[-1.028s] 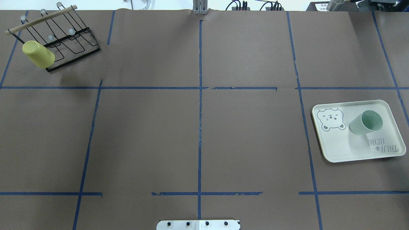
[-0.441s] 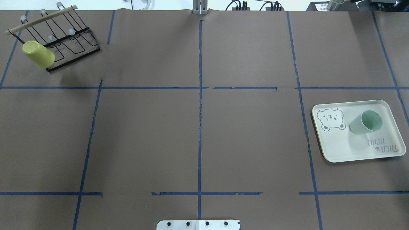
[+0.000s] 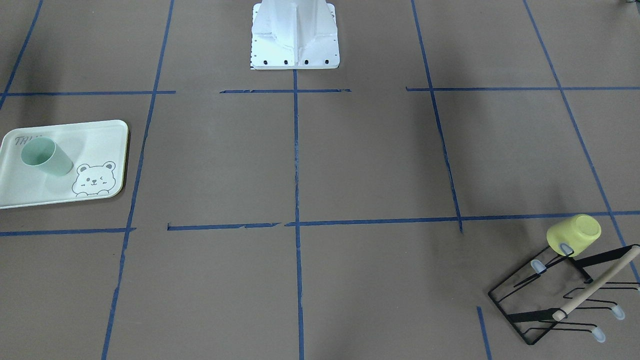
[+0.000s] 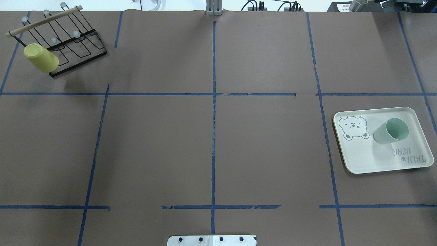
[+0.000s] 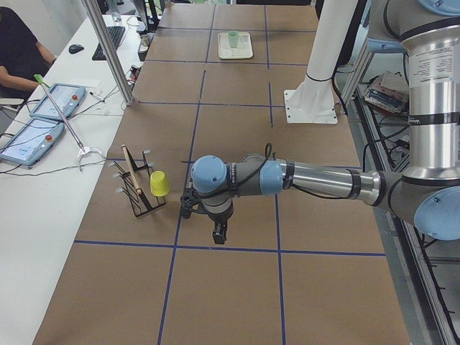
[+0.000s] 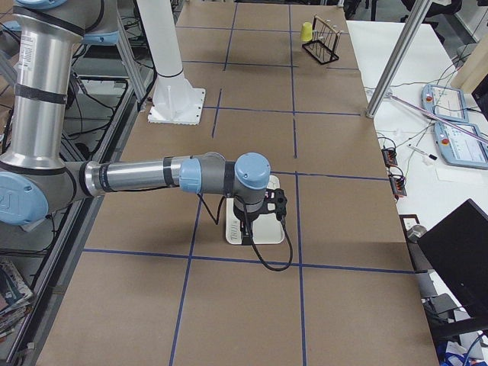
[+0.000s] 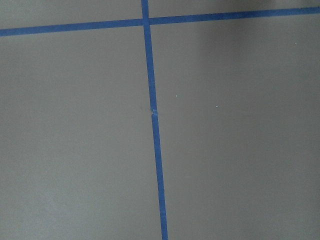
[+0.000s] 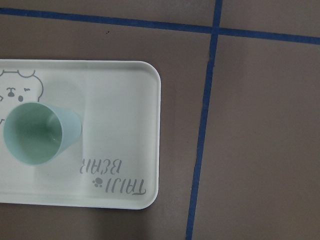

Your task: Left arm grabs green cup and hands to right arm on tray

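**State at this moment, near edge to far edge**

1. Near edge, centre: one white base plate (image 4: 211, 240) carried a white column.
2. The left arm (image 5: 309, 176) reached over the left half of the worktop. Its left gripper (image 5: 218, 231) pointed down over bare brown paper and blue tape. Its wrist camera showed nothing else (no cup, no fingers). Whether the fingers stood apart or together could not be told.
3. Right edge, midway back: one tray (image 4: 375, 160) lay flat. The green cup (image 4: 391, 131) stood upright on it, mouth up, between the bear drawing and the lettering. Nothing touched the cup. This is the task's end position, so delivery is judged complete.
4. The right arm (image 6: 145, 175) held the right gripper (image 6: 249, 225) above the tray, with the wrist camera looking straight down on the cup. This pose probably suits a set-down. The finger state could not be told here either.
5. Far left corner: one wire rack (image 4: 78, 51) held one yellow cup (image 4: 41, 58), mouth down over a peg, probably for storage. It was well apart from the tray.

**Count:** two arms, two cups (one green, one yellow), one tray, one rack.
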Controlling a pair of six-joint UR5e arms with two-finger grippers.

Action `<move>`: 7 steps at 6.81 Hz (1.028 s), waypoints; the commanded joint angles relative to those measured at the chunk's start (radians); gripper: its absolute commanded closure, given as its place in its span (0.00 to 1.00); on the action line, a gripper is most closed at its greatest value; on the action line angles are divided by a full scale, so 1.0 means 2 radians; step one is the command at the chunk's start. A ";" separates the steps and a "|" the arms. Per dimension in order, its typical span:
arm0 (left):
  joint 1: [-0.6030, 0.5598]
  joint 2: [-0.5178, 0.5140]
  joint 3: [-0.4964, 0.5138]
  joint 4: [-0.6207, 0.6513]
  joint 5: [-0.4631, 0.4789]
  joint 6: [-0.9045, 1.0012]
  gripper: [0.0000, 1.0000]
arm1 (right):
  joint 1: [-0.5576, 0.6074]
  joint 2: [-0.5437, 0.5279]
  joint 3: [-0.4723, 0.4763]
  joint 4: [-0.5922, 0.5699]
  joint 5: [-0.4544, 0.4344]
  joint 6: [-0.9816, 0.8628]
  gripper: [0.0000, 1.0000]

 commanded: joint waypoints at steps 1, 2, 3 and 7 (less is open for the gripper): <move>0.000 -0.004 0.018 -0.006 -0.001 -0.006 0.00 | 0.000 0.002 -0.002 0.000 -0.012 0.000 0.00; 0.001 -0.016 0.039 -0.026 -0.004 -0.007 0.00 | 0.001 0.002 -0.009 0.000 -0.010 0.002 0.00; 0.001 -0.022 0.041 -0.039 -0.016 -0.011 0.00 | 0.001 0.002 0.001 0.000 -0.007 0.003 0.00; 0.001 -0.020 0.033 -0.040 -0.014 -0.012 0.00 | 0.001 -0.004 -0.002 -0.001 -0.002 0.004 0.00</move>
